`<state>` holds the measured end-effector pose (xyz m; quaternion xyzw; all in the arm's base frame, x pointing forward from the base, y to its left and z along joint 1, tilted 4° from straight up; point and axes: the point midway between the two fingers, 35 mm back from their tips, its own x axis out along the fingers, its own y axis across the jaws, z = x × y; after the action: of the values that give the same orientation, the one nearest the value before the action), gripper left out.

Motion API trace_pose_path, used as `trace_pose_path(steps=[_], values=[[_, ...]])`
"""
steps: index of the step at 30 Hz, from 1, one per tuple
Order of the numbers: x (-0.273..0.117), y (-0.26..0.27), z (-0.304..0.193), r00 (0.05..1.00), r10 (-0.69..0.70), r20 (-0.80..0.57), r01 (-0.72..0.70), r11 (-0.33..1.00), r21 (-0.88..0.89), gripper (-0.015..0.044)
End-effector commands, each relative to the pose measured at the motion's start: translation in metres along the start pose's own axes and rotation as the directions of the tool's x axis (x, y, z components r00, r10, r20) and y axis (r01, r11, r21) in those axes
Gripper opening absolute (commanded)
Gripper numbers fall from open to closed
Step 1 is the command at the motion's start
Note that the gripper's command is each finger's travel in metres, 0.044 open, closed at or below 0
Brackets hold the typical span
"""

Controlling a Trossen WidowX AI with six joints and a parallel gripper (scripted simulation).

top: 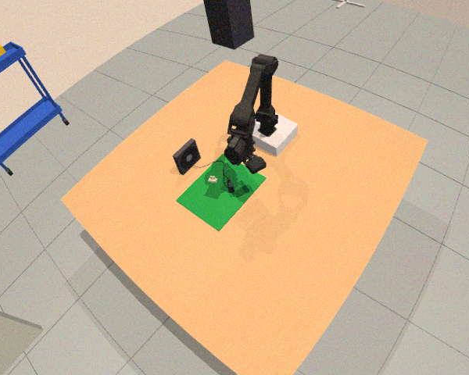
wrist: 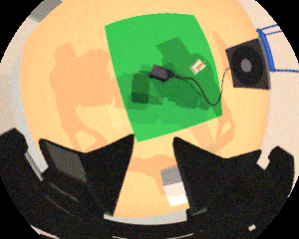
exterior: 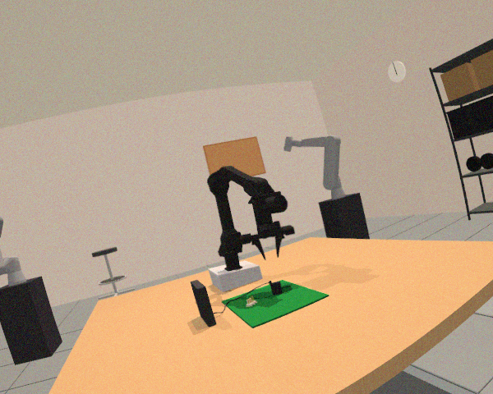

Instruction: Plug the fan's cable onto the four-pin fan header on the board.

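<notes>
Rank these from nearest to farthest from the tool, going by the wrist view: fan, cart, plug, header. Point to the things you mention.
1. Plug (top: 230, 186) (exterior: 276, 287) (wrist: 160, 73): on the board (top: 214, 209) (exterior: 297, 300) (wrist: 140, 40), ahead of the fingertips.
2. Header (top: 213, 178) (exterior: 251, 301) (wrist: 198, 67): on the board, right of the plug.
3. Fan (top: 187, 157) (exterior: 203, 303) (wrist: 246, 65): off the board's right side.
4. Cart (top: 24, 130) (wrist: 266, 50): beyond the fan, at the right edge.

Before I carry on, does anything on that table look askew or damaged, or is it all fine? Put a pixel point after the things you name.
Nothing looks damaged. The fan's plug (top: 230, 186) (exterior: 276, 287) (wrist: 160, 73) lies on the green board (top: 218, 213) (exterior: 255, 318) (wrist: 135, 30), off the pale header (top: 213, 179) (exterior: 251, 301) (wrist: 197, 67), but that just looks unplugged, not odd.
</notes>
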<state>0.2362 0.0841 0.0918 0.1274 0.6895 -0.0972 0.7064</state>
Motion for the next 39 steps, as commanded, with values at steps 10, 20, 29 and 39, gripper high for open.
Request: trace_pose_path(steps=[10,20,29,39], values=[[-0.014,0.002,0.02,1.0,0.017,0.0,-0.016,0.954,-0.298,0.0415],[-0.05,-0.004,0.074,0.999,0.039,0.002,-0.013,0.397,-0.918,0.044],[-0.059,-0.008,0.086,0.999,0.044,0.002,-0.006,0.193,-0.981,0.044],[-0.052,-0.007,0.087,0.999,0.044,0.002,-0.006,0.193,-0.981,0.044]])
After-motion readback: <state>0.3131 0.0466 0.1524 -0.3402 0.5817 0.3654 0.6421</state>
